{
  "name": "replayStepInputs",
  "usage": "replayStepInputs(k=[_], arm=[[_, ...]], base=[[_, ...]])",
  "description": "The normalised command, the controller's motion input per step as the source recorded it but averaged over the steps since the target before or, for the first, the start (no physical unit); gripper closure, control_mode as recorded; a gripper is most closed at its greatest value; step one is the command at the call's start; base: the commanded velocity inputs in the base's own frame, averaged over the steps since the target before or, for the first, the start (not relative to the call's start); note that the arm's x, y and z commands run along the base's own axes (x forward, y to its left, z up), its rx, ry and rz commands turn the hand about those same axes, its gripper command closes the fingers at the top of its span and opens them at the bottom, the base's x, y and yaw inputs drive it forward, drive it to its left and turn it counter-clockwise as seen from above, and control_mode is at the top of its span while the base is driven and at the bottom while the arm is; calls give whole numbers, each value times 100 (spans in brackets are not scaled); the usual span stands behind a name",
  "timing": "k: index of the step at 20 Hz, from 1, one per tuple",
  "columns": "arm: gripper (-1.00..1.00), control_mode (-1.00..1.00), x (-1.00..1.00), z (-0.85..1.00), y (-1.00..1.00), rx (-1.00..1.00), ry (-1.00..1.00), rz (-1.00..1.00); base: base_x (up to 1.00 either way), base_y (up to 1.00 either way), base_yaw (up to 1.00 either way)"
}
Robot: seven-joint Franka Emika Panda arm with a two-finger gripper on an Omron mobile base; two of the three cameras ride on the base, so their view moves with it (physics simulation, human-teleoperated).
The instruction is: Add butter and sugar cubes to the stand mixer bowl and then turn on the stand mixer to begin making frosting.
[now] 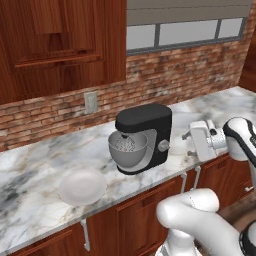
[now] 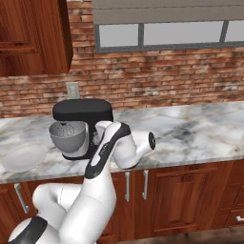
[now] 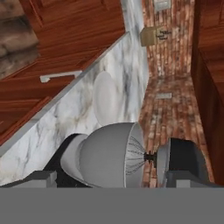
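One stand mixer (image 1: 147, 135), black and blocky with a rounded head, stands on the marble counter (image 1: 40, 165) near its front edge, against a red brick wall (image 1: 150, 75). Its grey side knob (image 1: 163, 145) faces right. The grey metal stand mixer bowl (image 1: 128, 149) sits on the base under the head, with the wire whisk (image 3: 133, 158) hanging into it; small pale specks show inside the bowl in the left base view, too small to identify. A flat white plate (image 1: 82, 186) lies on the counter to the left of the mixer, near the front edge, apart from it; nothing can be made out on it.

The gripper (image 1: 191, 142) hovers just right of the mixer, level with the knob and pointing left towards it, with a narrow gap between them. Its jaws stand wide apart and hold nothing. In the hand view, rolled on its side, the two dark fingertips (image 3: 41, 178) frame the bowl and mixer head close ahead, with the plate beyond.

A pale outlet plate (image 1: 91, 102) sits on the brick wall behind the mixer, dark wood cabinets (image 1: 60, 45) hang above left, and a window (image 1: 185, 32) runs along the upper right.
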Motion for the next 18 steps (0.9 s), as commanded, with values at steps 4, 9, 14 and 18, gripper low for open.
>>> replayStepInputs(k=[4, 9, 14, 18], arm=[[-100, -100, 39, -39, 0, 0, 2, 0], [-100, -100, 29, -40, 0, 0, 5, 0], [-100, -100, 23, -23, 0, 0, 9, 0], [-100, -100, 30, -16, 0, 0, 13, 0]], base=[[0, 0, 0], [0, 0, 0], [0, 0, 0], [0, 0, 0]])
